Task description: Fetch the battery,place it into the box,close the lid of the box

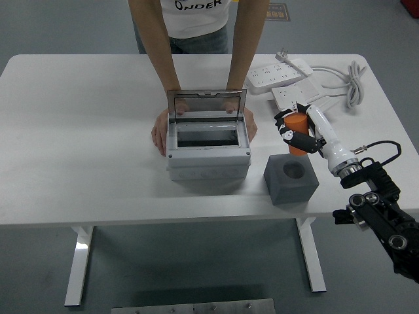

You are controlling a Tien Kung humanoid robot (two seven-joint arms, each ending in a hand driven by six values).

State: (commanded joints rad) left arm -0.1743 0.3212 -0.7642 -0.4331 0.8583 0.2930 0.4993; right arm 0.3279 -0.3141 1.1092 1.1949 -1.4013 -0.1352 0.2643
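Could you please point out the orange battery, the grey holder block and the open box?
orange battery (296,125), head view, upper body.
grey holder block (291,178), head view, top face.
open box (208,154), head view, front rim.

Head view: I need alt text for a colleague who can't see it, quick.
The right robot hand holds an orange battery lifted clear of the grey holder block, right of the open box. A person across the white table steadies the box with both hands, its clear lid raised. Power strips lie at far right.

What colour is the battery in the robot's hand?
Orange; the battery shows in the head view, held by the right hand.
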